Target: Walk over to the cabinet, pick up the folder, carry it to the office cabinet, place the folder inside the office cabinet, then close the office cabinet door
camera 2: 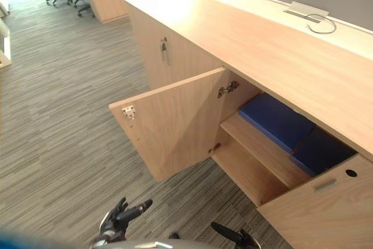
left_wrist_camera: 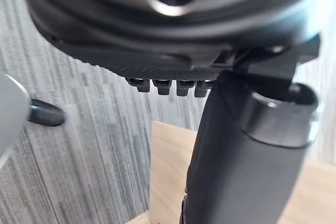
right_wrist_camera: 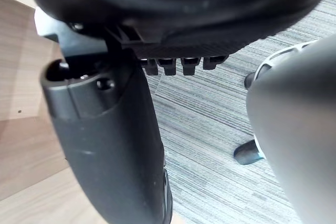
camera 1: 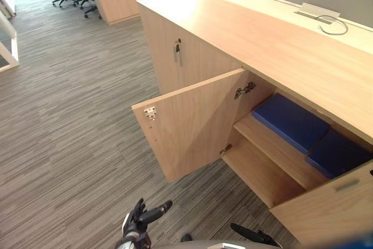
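Plainly, the main risk is tied to the office cabinet (camera 1: 280, 51) and its open door (camera 1: 192, 123), which is swung far out over the carpeted floor (camera 1: 70, 115). If the door were pushed close to its hinged side rather than near its free edge, or struck at a glancing angle, it could be left ajar or bounced back off the frame, and the closing step would be left unfinished. A second door (camera 1: 326, 208) at the near right is already seen shut, so one leaf shut alone might be mistaken for a closed cabinet. The open door could also be knocked in passing during the approach, before any controlled push is made. On the upper shelf (camera 1: 274, 150) a blue folder (camera 1: 289, 122) is seen lying flat: dark blue, rectangular and matt-covered. It is set back from the shelf's front edge, so it is not expected to foul the door. A second blue folder (camera 1: 337, 154) is laid just beside it, further to the right, and which of the two is the task's own cannot be told. The left robot hand (camera 1: 137, 224) is seen at the near edge of the head views, above the carpet, with fingers relaxed and nothing held. The right robot hand (camera 1: 252, 235) is likewise loose and empty.
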Tool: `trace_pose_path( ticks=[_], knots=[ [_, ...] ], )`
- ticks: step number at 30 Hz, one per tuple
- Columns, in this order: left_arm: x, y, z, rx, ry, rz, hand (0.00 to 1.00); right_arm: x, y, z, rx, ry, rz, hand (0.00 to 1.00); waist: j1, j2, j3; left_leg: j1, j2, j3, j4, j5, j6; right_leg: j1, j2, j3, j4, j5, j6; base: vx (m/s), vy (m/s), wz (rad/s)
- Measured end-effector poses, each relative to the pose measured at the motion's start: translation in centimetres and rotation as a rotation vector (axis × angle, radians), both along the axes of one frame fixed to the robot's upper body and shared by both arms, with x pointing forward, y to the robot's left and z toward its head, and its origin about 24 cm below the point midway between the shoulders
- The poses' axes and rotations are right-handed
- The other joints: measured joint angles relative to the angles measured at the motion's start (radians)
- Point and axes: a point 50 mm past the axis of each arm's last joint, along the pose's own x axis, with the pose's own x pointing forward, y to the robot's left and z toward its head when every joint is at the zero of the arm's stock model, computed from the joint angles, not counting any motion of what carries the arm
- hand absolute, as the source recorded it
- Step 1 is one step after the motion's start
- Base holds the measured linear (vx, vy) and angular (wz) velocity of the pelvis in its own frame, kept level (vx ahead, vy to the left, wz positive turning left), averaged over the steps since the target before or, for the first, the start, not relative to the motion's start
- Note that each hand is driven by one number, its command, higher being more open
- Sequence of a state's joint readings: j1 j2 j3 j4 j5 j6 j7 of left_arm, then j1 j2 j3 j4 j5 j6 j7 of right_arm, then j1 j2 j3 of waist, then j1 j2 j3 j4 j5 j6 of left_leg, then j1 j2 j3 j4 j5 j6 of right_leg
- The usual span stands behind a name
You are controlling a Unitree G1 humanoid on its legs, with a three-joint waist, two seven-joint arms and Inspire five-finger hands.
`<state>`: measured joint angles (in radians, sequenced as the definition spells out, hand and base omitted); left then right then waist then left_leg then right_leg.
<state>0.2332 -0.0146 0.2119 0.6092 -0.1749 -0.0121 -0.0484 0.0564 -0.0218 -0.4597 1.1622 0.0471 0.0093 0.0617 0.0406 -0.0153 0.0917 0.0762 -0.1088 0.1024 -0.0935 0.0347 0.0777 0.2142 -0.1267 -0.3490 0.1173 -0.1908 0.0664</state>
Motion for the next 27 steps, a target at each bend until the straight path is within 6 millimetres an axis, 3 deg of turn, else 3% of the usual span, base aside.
trace_pose_path(
  ticks=[4, 9, 16, 22, 27],
  knots=[
    [2.8, 1.7, 3.0, 0.165, -0.13, -0.053, 1.0, 0.2, 0.3, 0.0, 0.005, -0.008, 0.003, 1.0, -0.008, 0.005, -0.002, 0.011, 0.017, 0.022, 0.0, -0.001, -0.012, 0.002, 0.014, 0.007, 0.0, 0.012, -0.012, 0.01, -0.035, -0.17],
    [4.9, 6.3, 6.3, 0.388, -0.203, 0.025, 1.0, 0.1, 0.1, 0.1, 0.005, -0.018, 0.006, 1.0, -0.017, 0.027, -0.015, 0.021, 0.047, 0.062, -0.001, -0.003, -0.029, -0.002, 0.036, 0.034, -0.008, 0.028, -0.017, -0.04, -0.037, -0.25],
    [5.6, 7.6, 6.9, 0.39, -0.19, 0.076, 1.0, 0.1, -0.1, 0.2, 0.018, -0.028, 0.015, 1.0, -0.018, 0.034, -0.023, 0.021, 0.05, 0.109, -0.002, -0.008, -0.04, -0.001, 0.04, 0.062, -0.05, 0.023, -0.023, -0.07, -0.024, -0.24],
    [5.9, 8.8, 7.2, 0.386, -0.184, 0.125, 1.0, -0.2, -0.1, 0.2, 0.029, -0.019, 0.018, 1.0, -0.018, 0.022, -0.03, 0.023, 0.05, 0.13, -0.002, -0.008, -0.04, 0.0, 0.04, 0.082, -0.07, 0.02, -0.027, -0.05, -0.01, -0.12],
    [7.0, 9.4, 8.3, 0.44, -0.21, 0.05, 1.0, -0.6, -0.2, 0.1, 0.028, -0.009, 0.017, 1.0, -0.013, 0.008, -0.032, 0.025, 0.047, 0.129, -0.002, -0.009, -0.038, 0.005, 0.039, 0.083, -0.07, 0.02, -0.027, 0.0, 0.0, 0.0]
  ],
)
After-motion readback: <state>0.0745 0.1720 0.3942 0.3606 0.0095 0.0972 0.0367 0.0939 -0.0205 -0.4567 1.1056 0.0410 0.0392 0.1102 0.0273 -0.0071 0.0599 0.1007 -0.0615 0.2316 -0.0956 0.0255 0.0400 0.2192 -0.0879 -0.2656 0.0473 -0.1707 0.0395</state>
